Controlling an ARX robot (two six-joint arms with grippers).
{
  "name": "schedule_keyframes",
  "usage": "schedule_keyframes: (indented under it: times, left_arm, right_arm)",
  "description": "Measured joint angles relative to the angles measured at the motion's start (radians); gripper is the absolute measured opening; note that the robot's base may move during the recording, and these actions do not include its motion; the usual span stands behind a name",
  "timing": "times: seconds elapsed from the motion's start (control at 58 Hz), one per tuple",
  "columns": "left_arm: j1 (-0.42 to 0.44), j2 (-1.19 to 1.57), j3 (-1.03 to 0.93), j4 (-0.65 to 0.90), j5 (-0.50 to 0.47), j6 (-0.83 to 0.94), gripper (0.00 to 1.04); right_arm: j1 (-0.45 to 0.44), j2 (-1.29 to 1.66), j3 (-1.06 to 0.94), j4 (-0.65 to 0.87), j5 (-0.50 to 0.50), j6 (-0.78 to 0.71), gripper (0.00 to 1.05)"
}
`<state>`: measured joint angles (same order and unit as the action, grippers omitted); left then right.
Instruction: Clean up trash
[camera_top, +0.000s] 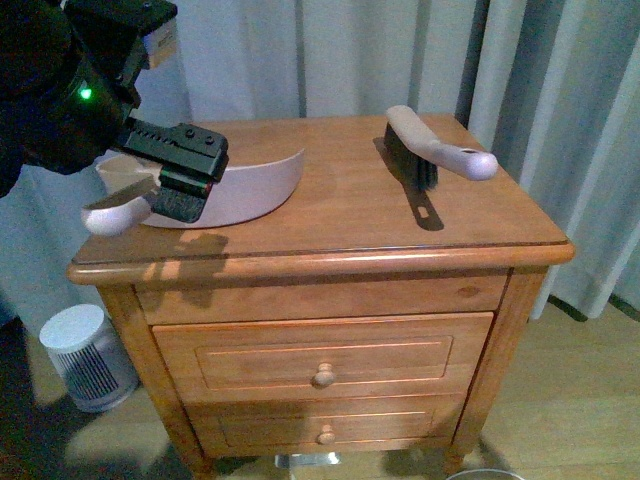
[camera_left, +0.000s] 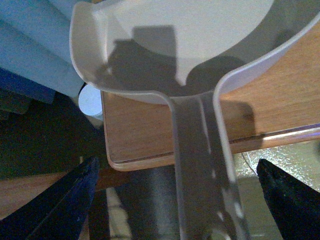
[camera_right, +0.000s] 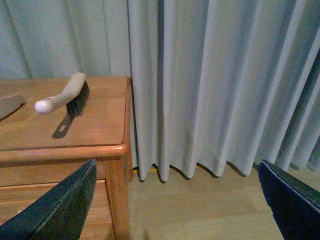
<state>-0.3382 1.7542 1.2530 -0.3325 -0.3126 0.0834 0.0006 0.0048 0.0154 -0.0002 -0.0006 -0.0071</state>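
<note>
Two grippers are recorded, both spread wide. On the floor at far left, beside the nightstand (camera_top: 340, 215), stands a small white ribbed canister (camera_top: 85, 355).

Left gripper (camera_left: 176, 167): it hovers over the nightstand's left end. In the left wrist view its fingers (camera_left: 65, 200) stand far apart with the dustpan handle (camera_left: 205, 190) running between them, touching neither. It holds nothing.

Dustpan (camera_top: 250, 185): pinkish, lying flat on the left part of the top. Its handle overhangs the left edge, and its curved wall faces the middle of the top. The part of the pan seen in the left wrist view is bare.

Brush (camera_top: 435, 150): it rests bristles down at the right rear of the top, well apart from the dustpan, with its pale handle pointing front-right.

Grey curtains (camera_top: 330, 55) hang behind and to the right of the nightstand.

Right gripper (camera_right: 175, 175): it is off to the right of the nightstand, above the wooden floor. Its fingers (camera_right: 60, 210) are far apart with nothing between them.

Trash: its position cannot be told from any view.
</note>
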Motion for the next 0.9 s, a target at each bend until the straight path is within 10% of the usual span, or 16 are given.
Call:
schedule_keyframes:
  times: [0.587, 0.897]
  left_arm:
    - [0.02, 0.019, -0.016, 0.003, 0.03, 0.017, 0.97]
    - [0.011, 0.019, -0.031, -0.002, 0.039, 0.011, 0.48]
  right_arm:
    - [0.0, 0.0, 0.0, 0.0, 0.0, 0.0, 0.97]
    - [0.0, 0.0, 0.0, 0.0, 0.0, 0.0, 0.97]
